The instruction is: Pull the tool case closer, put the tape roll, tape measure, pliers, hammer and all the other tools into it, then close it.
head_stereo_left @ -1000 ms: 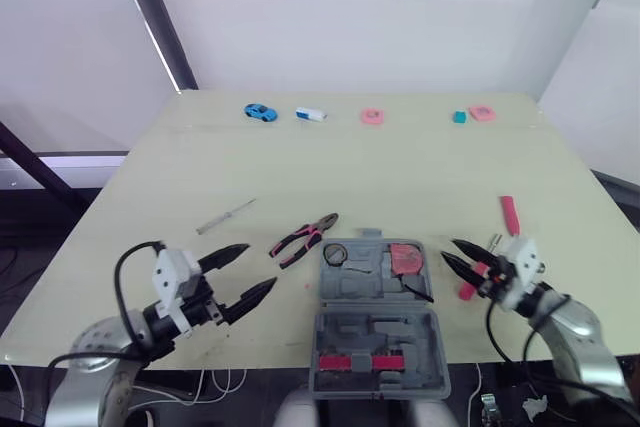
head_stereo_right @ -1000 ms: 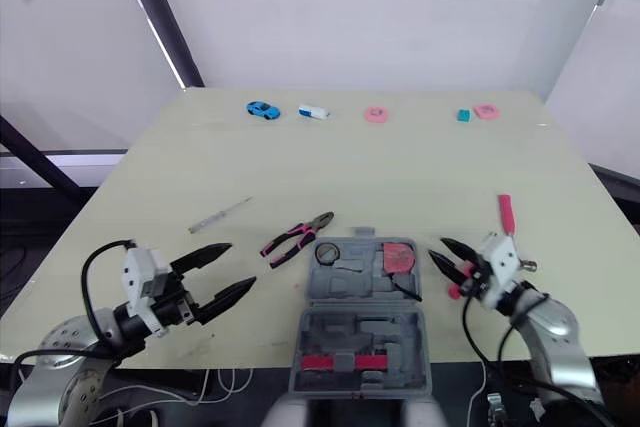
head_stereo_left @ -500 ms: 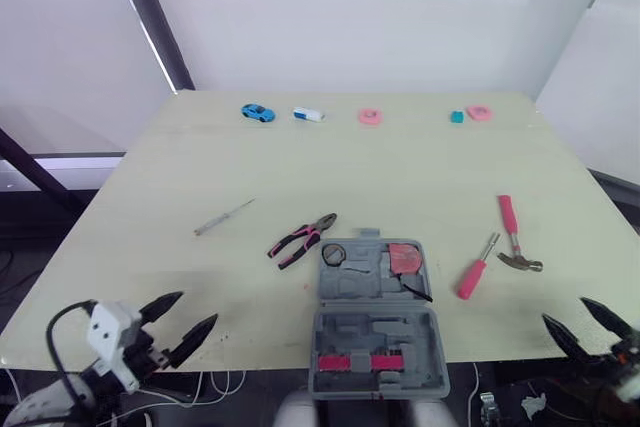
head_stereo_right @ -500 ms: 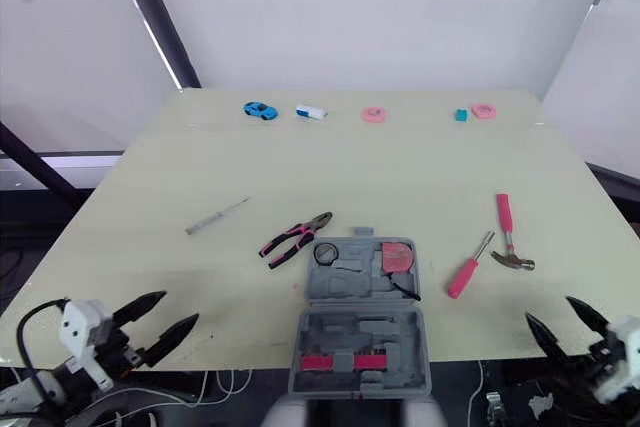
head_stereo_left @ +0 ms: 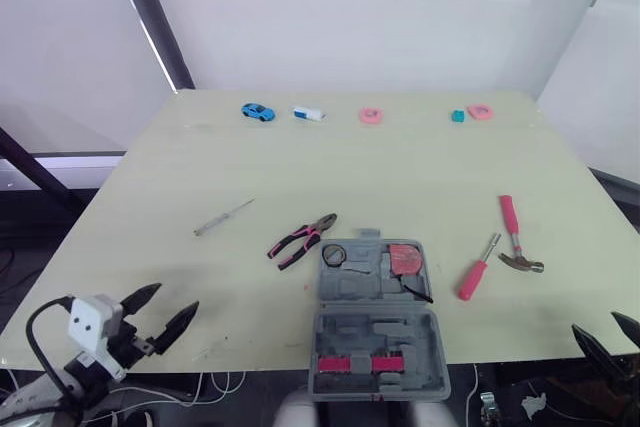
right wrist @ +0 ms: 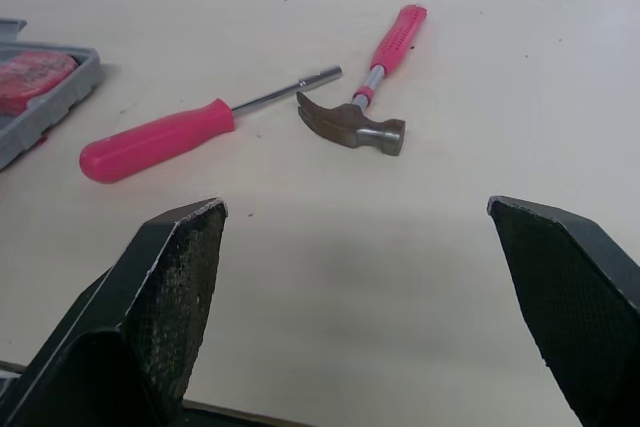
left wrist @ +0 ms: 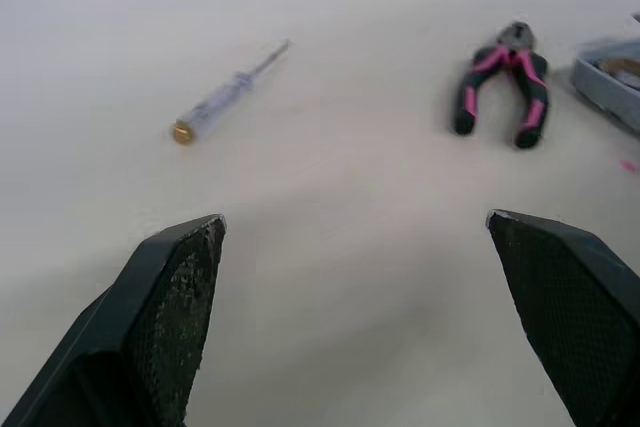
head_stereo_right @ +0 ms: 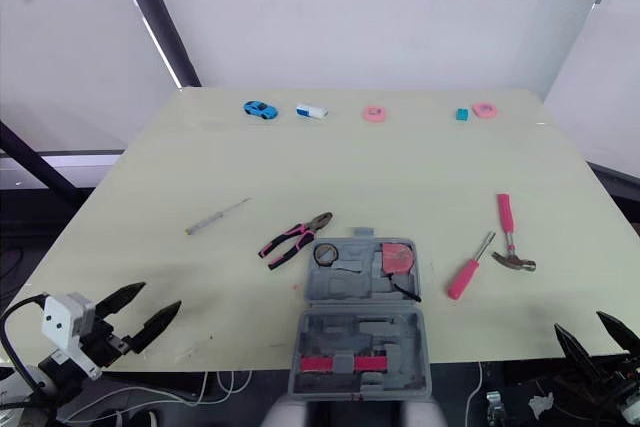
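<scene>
Left eye view: tool case open at near-centre of table. Both grippers low at near edge, fingers spread, empty: left gripper near-left, right gripper near-right.

Hammer lies far-left of right gripper, long axis near-far, head at near end. Pink screwdriver just left of it. Right arm nearer both. Pliers far-right of left gripper, diagonal, just left of case. Slim grey screwdriver farther left.

Right wrist view adds detail: screwdriver tip close to hammer shaft, apart. Likely tight pick.
</scene>
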